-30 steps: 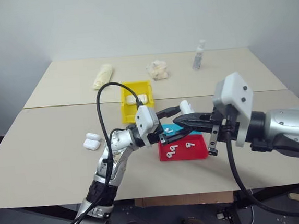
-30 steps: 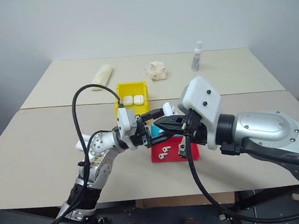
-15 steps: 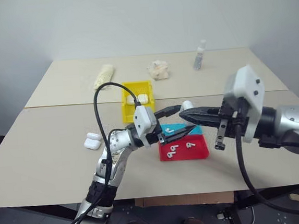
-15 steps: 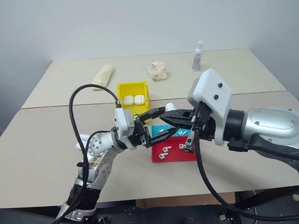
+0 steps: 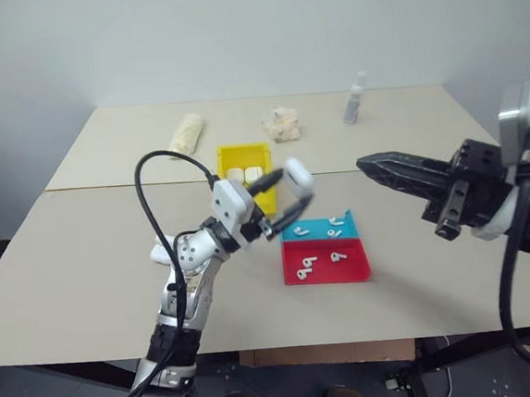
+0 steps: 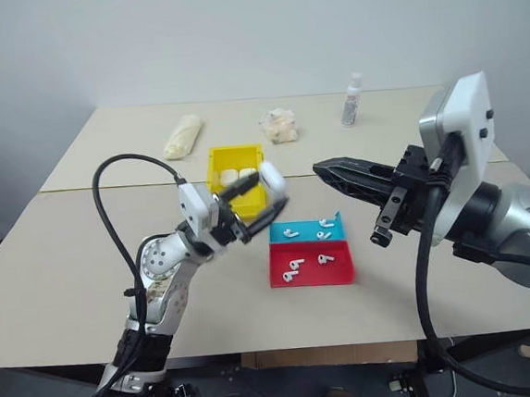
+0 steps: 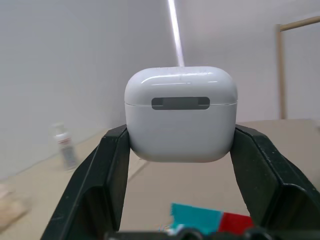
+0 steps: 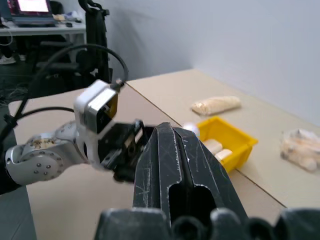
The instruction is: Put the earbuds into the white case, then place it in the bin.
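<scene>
My left gripper (image 5: 294, 189) is shut on the white case (image 5: 298, 176), whose lid is closed. It holds the case in the air just right of the bin (image 5: 223, 178), tilted upward. In the left wrist view the white case (image 7: 180, 120) sits squarely between both black fingers (image 7: 105, 175). Two more white cases (image 5: 243, 174) lie inside the bin. Loose earbuds (image 5: 304, 267) lie in the red tray (image 5: 350, 270) and the blue tray (image 5: 316, 228). My right gripper (image 5: 367, 164) is shut and empty, hovering to the right of the trays, pointing left.
Spare white cases (image 5: 161, 254) lie on the table beside my left arm. At the back stand a small bottle (image 5: 355, 109), a crumpled pale wad (image 5: 281, 123) and a cream roll (image 5: 185, 133). A seam runs across the table under the bin.
My right gripper has drawn back to the right and upward, away from the case. My left gripper has moved the case leftward toward the bin, tilting upward.
</scene>
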`<state>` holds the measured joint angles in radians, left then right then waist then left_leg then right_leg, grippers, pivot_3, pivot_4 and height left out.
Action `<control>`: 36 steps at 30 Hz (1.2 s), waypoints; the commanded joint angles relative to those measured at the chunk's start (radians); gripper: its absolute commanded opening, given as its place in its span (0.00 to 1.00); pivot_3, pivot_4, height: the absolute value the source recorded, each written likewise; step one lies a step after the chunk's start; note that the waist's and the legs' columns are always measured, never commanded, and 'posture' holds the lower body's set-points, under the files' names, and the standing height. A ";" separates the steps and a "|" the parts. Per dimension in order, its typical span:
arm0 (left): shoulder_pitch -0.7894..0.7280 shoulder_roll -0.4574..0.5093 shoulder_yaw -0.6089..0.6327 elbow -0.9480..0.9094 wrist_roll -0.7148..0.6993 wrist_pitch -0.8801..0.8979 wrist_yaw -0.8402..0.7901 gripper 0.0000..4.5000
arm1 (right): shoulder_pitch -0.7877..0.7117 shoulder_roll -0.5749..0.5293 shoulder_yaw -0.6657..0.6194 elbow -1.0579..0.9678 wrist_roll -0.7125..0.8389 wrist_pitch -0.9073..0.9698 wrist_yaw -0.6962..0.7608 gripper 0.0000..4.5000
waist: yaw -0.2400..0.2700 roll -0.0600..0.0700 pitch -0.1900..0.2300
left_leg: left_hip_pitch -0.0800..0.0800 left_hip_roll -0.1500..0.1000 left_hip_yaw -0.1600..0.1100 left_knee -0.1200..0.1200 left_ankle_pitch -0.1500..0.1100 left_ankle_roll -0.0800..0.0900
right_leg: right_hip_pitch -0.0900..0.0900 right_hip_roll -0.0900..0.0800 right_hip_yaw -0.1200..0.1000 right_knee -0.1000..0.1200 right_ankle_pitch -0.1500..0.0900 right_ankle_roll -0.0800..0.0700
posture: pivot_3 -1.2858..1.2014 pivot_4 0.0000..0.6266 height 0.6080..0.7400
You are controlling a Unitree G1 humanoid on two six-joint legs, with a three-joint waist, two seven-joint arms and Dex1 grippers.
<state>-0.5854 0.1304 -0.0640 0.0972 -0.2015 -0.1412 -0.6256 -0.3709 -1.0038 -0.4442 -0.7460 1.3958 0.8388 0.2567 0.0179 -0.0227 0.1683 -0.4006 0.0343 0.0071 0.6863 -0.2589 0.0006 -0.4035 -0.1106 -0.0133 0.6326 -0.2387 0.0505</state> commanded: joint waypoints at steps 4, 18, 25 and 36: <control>-0.302 0.013 0.101 0.235 0.201 0.123 0.428 0.61 | 0.029 0.022 -0.003 -0.005 -0.018 -0.047 -0.026 0.00 | -0.003 -0.002 0.001 | -0.002 0.000 -0.001 0.001 0.000 0.001 | 0.000 0.000 -0.001 -0.003 0.001 0.001 | 0.52 0.24 1.00; -0.401 -0.012 0.036 0.535 0.277 0.214 0.490 0.90 | 0.079 0.037 0.033 0.007 -0.054 -0.029 -0.059 0.00 | -0.003 -0.002 0.001 | -0.005 0.000 -0.001 0.001 0.000 0.001 | -0.002 -0.001 -0.002 -0.003 0.002 0.002 | 0.52 0.24 1.00; -0.358 0.002 0.017 0.457 0.247 0.151 0.392 0.99 | 0.124 0.022 0.005 -0.008 -0.050 -0.028 -0.069 0.00 | -0.006 -0.002 0.001 | -0.005 -0.001 0.000 0.001 0.000 0.001 | -0.002 -0.001 -0.002 -0.003 0.002 0.002 | 0.52 0.24 1.00; 0.060 0.373 0.056 -0.137 -0.173 0.391 -0.323 0.99 | 0.720 -0.062 -0.293 -0.025 -0.718 -0.312 0.503 0.00 | -0.006 -0.001 0.000 | -0.002 0.000 0.001 0.001 0.000 0.001 | -0.001 0.000 0.001 -0.002 0.001 0.001 | 0.52 0.24 1.00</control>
<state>-0.5353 0.4714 -0.0330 0.0329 -0.3225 0.2106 -0.8834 0.3104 -1.0688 -0.6416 -0.7792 0.8185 0.6633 0.6217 0.0119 -0.0232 0.1683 -0.4009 0.0346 0.0080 0.6870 -0.2586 0.0012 -0.4031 -0.1104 -0.0122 0.6304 -0.2373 0.0521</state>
